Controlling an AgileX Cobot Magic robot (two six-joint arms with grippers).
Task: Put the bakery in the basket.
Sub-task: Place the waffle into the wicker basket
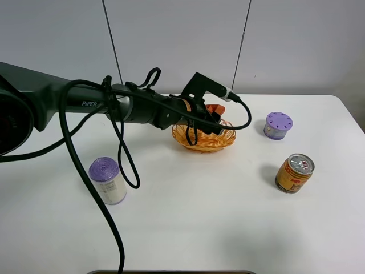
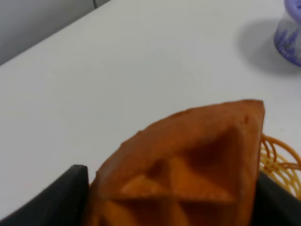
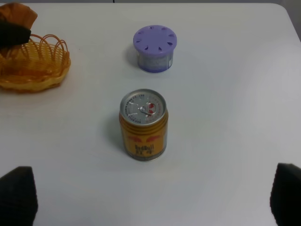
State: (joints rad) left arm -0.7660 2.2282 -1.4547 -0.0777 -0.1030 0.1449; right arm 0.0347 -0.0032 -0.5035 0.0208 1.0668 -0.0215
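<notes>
My left gripper (image 1: 214,118) reaches in from the left and is shut on the bakery (image 1: 215,109), an orange-brown gridded wedge. It holds the bakery just over the far side of the orange woven basket (image 1: 208,142). In the left wrist view the bakery (image 2: 188,165) fills the space between the two dark fingers (image 2: 61,197), with the basket's rim (image 2: 278,162) to the right of it. In the right wrist view the basket (image 3: 33,68) and the held bakery (image 3: 18,13) are at the far edge. My right gripper (image 3: 153,200) is open and empty over bare table, short of the can.
An orange-gold drink can (image 1: 294,172) (image 3: 142,123) stands on the right. A small purple-lidded container (image 1: 278,125) (image 3: 155,47) is behind it. A white cylinder with a purple top (image 1: 107,180) stands front left. Black cables (image 1: 122,154) hang from the left arm.
</notes>
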